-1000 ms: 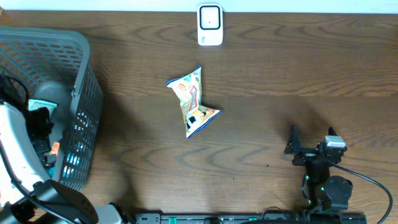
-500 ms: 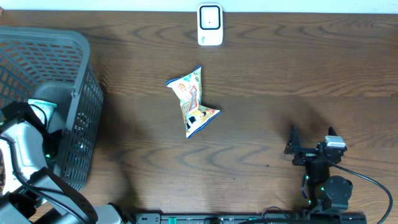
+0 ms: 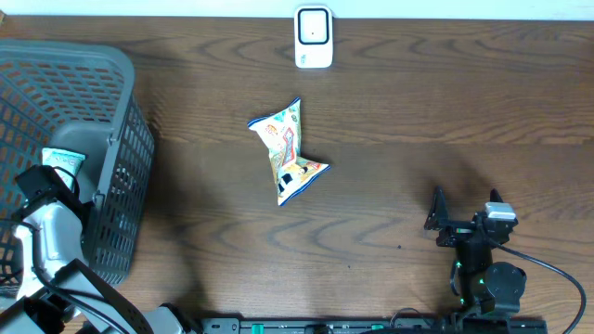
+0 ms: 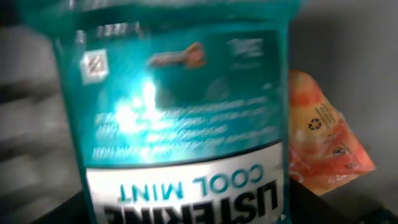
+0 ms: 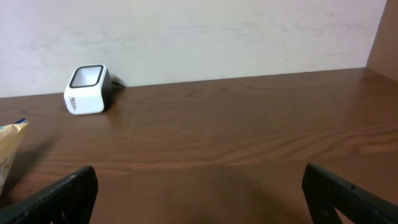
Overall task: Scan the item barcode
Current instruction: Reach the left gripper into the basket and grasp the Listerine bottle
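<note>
Listerine Cool Mint bottle (image 4: 186, 124) lies in the grey basket (image 3: 130, 111), directly before the left hand (image 3: 44, 182), whose grip cannot be told. Right hand (image 5: 200, 186) is spread over the desk (image 3: 418, 111).

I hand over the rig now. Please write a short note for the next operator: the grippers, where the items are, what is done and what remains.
Left gripper: down in the grey basket, right at the Listerine bottle; whether it grips the bottle cannot be told.
Right gripper: open, empty, low over the table, facing the scanner.
Items: the bottle is in the basket beside an orange packet; the snack bag lies in the middle of the table.
Done: nothing is at the scanner yet.
Left: lift the bottle out and show its barcode to the scanner.
</note>
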You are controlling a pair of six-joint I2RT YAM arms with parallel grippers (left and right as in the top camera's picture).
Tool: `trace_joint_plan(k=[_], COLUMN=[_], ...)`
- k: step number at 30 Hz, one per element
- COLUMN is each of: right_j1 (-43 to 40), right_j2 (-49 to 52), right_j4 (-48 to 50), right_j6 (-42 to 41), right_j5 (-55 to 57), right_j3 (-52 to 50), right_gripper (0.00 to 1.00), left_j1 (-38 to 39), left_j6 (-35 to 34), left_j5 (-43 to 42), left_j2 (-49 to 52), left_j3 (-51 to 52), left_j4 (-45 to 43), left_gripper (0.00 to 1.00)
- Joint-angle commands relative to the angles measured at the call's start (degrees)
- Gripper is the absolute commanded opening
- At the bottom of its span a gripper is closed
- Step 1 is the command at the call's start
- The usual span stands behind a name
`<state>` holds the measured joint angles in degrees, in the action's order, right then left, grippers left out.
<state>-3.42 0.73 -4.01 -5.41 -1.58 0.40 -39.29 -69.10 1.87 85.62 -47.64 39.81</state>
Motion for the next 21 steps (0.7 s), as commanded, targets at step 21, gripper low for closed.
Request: trace_joint_plan(k=[21], right_j1=[0.1], right_j2=[-0.2], right_j4=[-0.2], right_j6=[-0.3], right_j5=[0.0], right_j3=[-0.1], right_gripper=[0.99], left_j1=[0.1], left_j6=[22.6], left_j5=[-1.2], left_j2=[-6.9], left_j3=[-4.8], left_j4=[-0.6], left_gripper=[0.35])
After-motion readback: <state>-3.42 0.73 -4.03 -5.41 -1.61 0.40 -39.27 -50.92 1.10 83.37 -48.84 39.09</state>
